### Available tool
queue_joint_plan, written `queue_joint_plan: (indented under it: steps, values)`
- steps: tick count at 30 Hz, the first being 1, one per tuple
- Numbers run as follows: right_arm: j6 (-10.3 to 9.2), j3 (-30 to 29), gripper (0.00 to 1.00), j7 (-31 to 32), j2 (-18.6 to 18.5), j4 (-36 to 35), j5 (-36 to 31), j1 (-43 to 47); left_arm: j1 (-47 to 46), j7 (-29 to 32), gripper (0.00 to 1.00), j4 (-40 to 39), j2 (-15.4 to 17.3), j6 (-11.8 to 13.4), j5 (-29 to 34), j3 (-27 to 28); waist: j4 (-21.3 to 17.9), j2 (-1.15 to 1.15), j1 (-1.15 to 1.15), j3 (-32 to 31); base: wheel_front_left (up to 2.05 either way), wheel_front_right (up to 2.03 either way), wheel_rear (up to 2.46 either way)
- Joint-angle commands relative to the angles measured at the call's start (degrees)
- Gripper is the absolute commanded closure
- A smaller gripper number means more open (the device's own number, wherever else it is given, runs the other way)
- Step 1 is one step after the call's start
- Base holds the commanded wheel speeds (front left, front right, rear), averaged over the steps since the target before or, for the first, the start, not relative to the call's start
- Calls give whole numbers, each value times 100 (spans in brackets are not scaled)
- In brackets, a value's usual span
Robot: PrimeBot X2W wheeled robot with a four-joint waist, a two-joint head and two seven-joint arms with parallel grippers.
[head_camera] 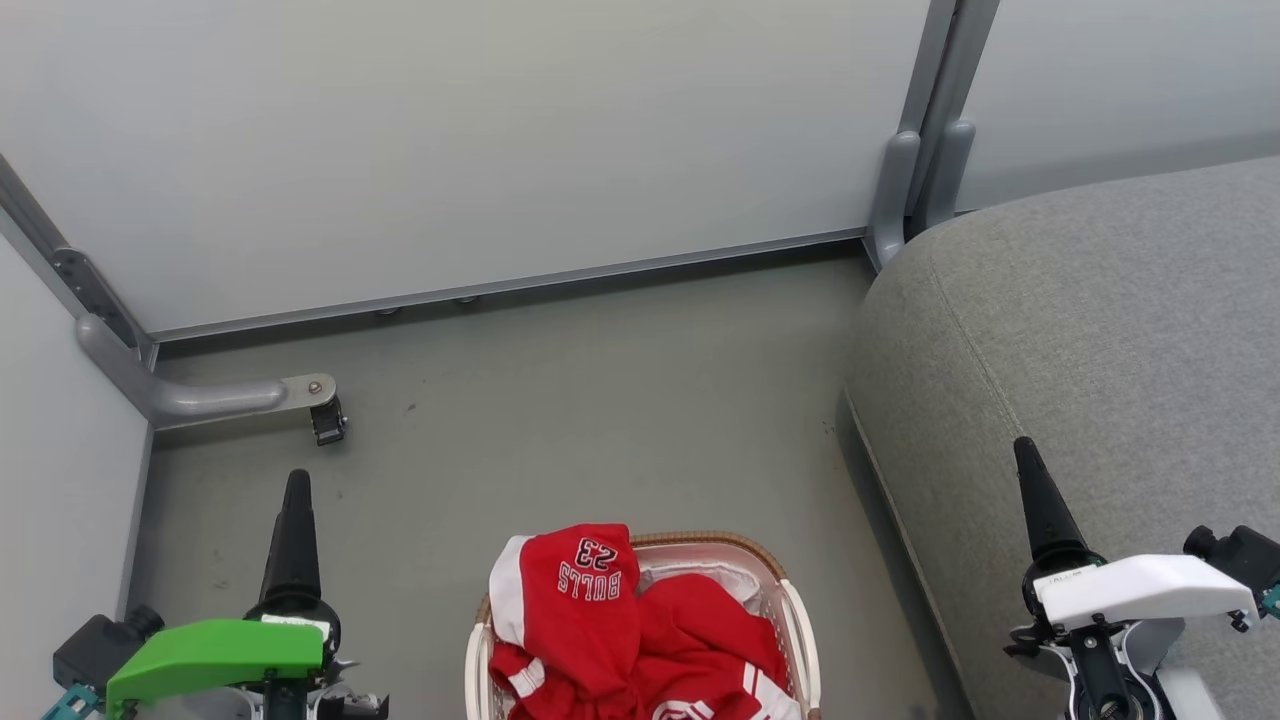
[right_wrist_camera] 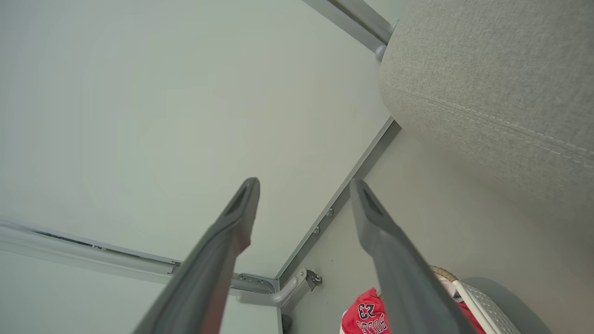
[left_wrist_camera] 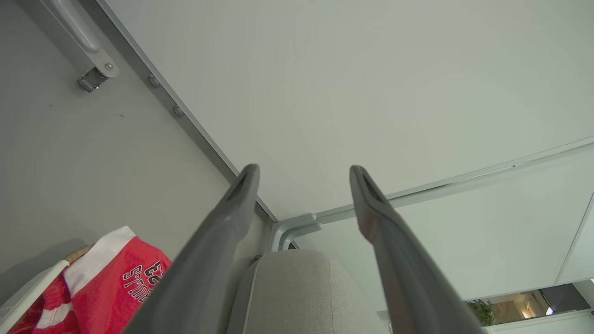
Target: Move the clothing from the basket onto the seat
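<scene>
The clothing [head_camera: 620, 620], red with white panels and a "BULLS 23" print, is heaped in the basket [head_camera: 795, 610] at the bottom centre of the head view. The grey seat [head_camera: 1100, 330] fills the right side. My left gripper [head_camera: 297, 485] hovers over the floor left of the basket. In the left wrist view, the gripper [left_wrist_camera: 304, 169] is open and empty, with the clothing [left_wrist_camera: 111, 278], basket rim [left_wrist_camera: 28, 292] and seat [left_wrist_camera: 287, 292] below it. My right gripper [head_camera: 1030, 470] hangs over the seat's front part. In the right wrist view, it [right_wrist_camera: 304, 183] is open and empty, with the seat [right_wrist_camera: 487, 83], clothing [right_wrist_camera: 366, 317] and basket [right_wrist_camera: 482, 301] in sight.
White partition panels on grey metal frames close off the back and left. A frame foot with a caster [head_camera: 327, 420] juts onto the grey floor [head_camera: 600, 400] at the left. A post [head_camera: 905, 190] stands at the seat's far corner.
</scene>
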Motion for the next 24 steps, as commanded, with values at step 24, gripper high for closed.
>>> queue_joint_plan:
  steps: [24]
  values:
    - [1,121,0,-475,-59,-284,-2270,71,163,-456,0,-304,55,220,2480,-273,23,0,0,23,0,0,0]
